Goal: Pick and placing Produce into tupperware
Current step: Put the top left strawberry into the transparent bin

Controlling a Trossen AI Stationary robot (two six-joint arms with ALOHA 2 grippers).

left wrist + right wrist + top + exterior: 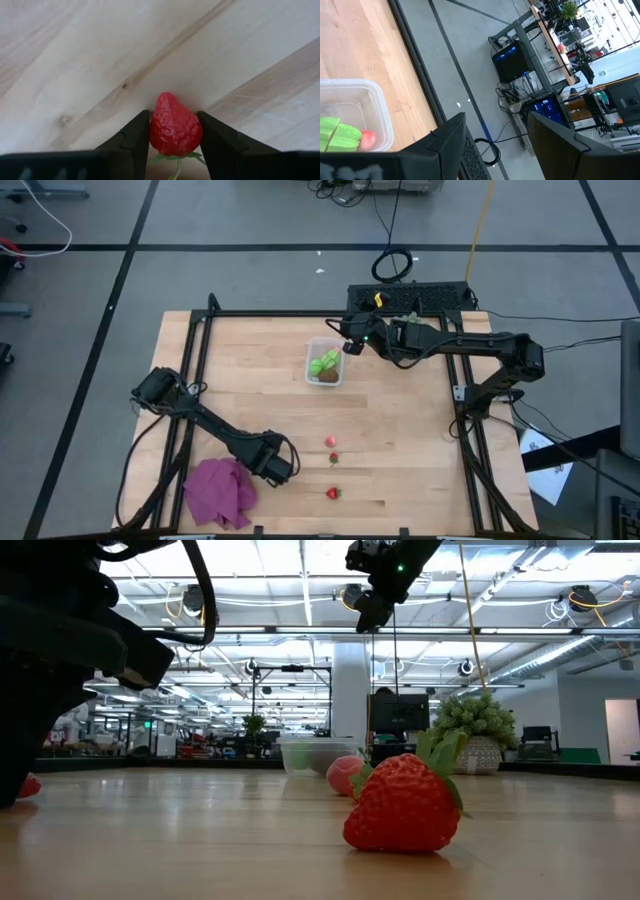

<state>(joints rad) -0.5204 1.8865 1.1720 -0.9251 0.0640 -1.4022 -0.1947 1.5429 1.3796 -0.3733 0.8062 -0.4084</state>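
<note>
Left wrist view — left tool (175, 131) clamps strawberry (175, 125), stem cropped.

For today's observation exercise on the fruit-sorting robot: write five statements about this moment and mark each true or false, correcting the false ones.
1. The left hand grips a strawberry between its fingers. True.
2. The tupperware is empty. False: it holds light green pieces and a brown one.
3. The right hand is open beside the tupperware, holding nothing. True.
4. The purple cloth lies inside the tupperware. False: it lies on the table near the left arm.
5. All strawberries are packed. False: three strawberries remain loose on the table.
</note>
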